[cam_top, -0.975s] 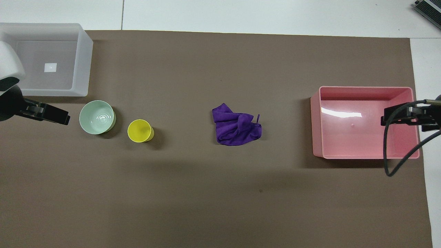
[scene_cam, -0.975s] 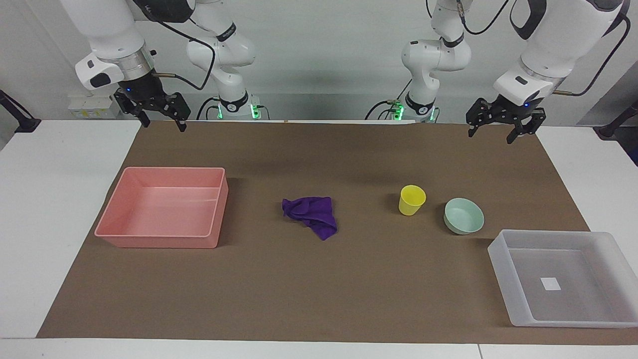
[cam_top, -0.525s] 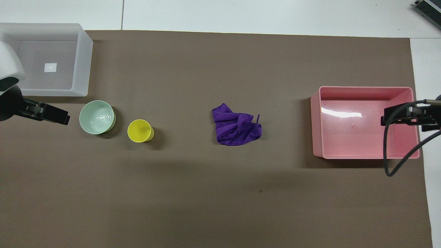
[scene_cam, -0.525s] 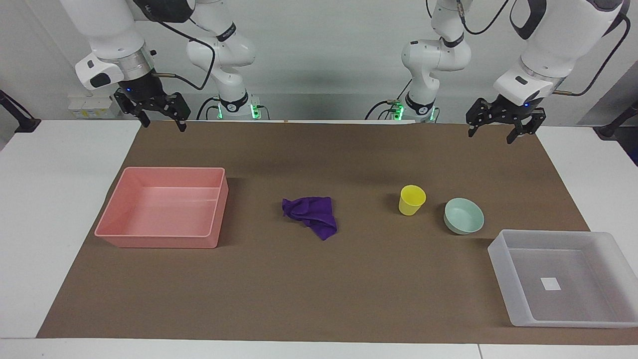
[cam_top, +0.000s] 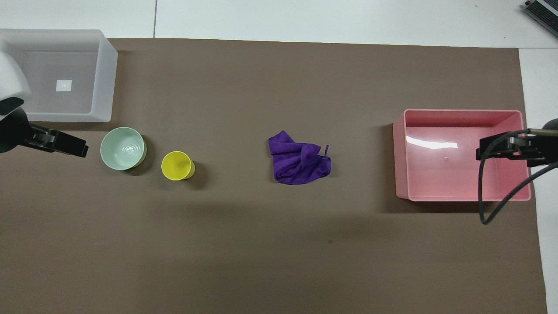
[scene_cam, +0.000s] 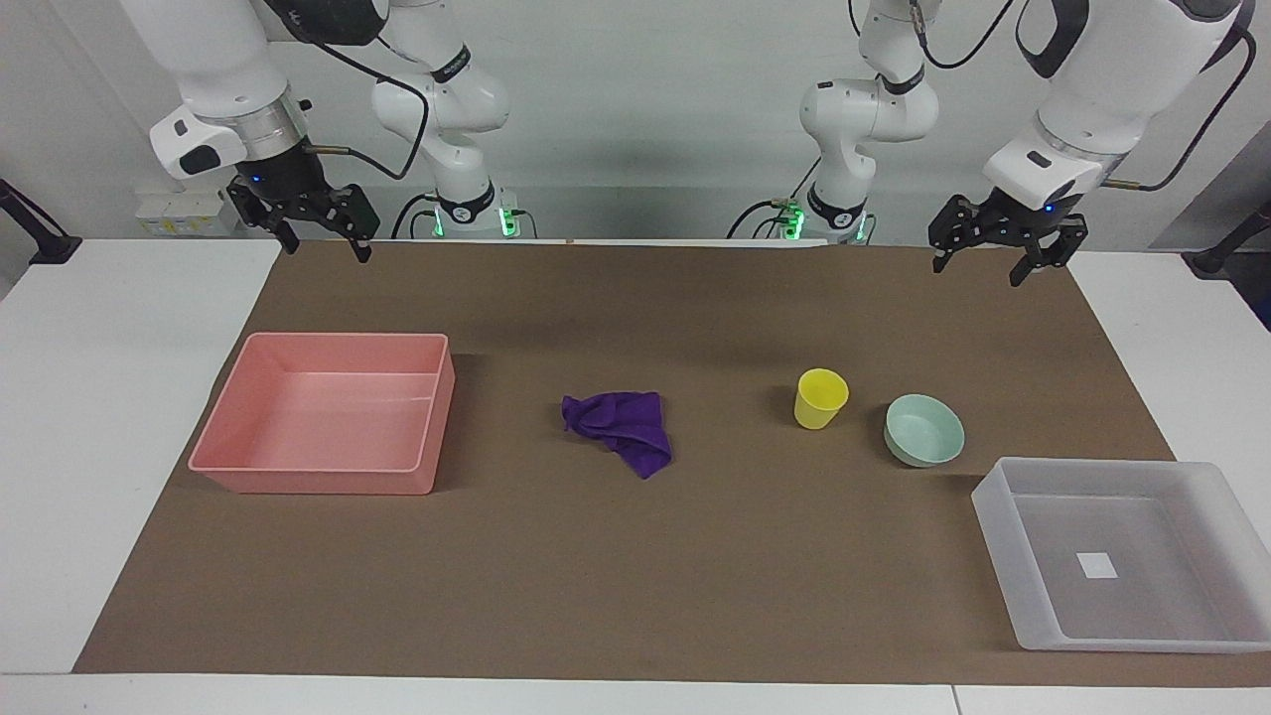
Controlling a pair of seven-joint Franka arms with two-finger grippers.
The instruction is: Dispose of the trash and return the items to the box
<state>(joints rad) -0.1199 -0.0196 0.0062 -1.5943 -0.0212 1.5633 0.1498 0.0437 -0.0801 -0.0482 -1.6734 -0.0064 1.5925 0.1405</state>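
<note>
Nothing done yet, judging by the layout: purple rag (scene_cam: 619, 433) lying crumpled mid-mat, well apart from the pink bin (scene_cam: 328, 412) at the right arm's end. Yellow cup (scene_cam: 820, 398) standing upright beside the mint-green bowl (scene_cam: 924, 430), both resting on the brown mat (scene_cam: 635, 586), neither inside the translucent tray (scene_cam: 1122, 552). Tray sitting empty but for its white label (scene_cam: 1096, 565), near the bowl, farther from the robots, at the left arm's end. Bin likewise holding nothing. Remaining: rag to be binned, cup and bowl to be boxed.

Hanging high over the mat beside the bowl, left gripper (scene_cam: 993, 260) pointing down with fingers spread wide, gripping nothing. Hovering over the bin, right gripper (scene_cam: 320, 236) likewise spread and empty. Both arms just starting to move.
</note>
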